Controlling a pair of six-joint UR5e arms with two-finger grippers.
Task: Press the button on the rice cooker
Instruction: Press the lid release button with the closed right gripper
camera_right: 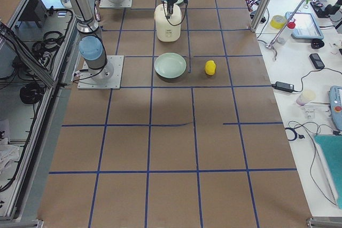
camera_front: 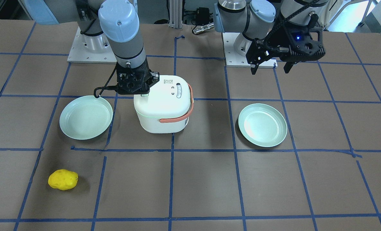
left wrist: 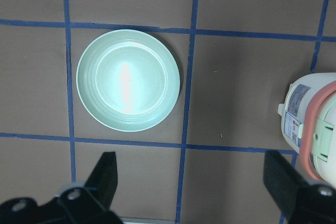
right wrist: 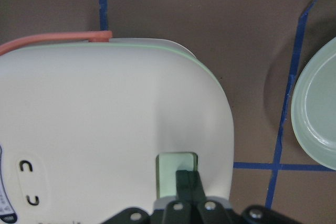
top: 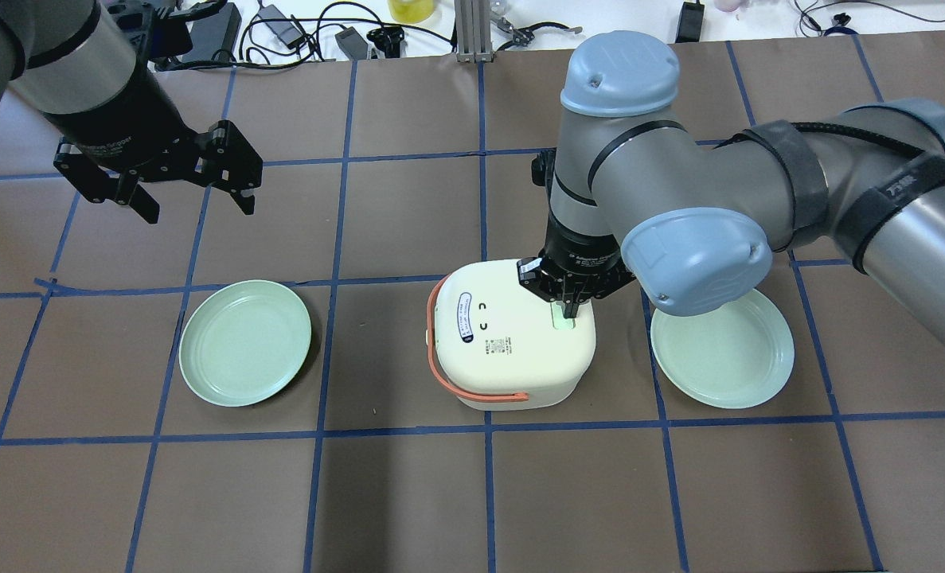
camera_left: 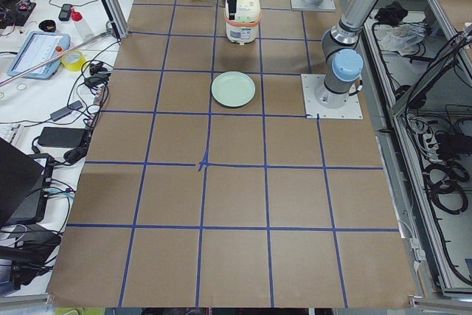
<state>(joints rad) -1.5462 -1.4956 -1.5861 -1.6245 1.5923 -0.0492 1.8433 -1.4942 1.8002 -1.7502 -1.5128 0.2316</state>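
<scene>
A white rice cooker (top: 512, 338) with an orange handle stands mid-table; it also shows in the front view (camera_front: 163, 106). Its pale green button (right wrist: 177, 171) sits on the lid's edge. My right gripper (right wrist: 188, 179) is shut, with its fingertips (top: 566, 309) pressed down on that button. In the front view it (camera_front: 143, 93) is at the cooker's back left corner. My left gripper (top: 193, 203) is open and empty, held high over the table, well away from the cooker; its fingers (left wrist: 105, 174) are off to one side of a green plate.
Two pale green plates flank the cooker: one (top: 245, 342) on my left and one (top: 723, 350) on my right, partly under my right arm. A yellow sponge-like lump (camera_front: 63, 179) lies at the front of the table. Cables lie beyond the table's far edge.
</scene>
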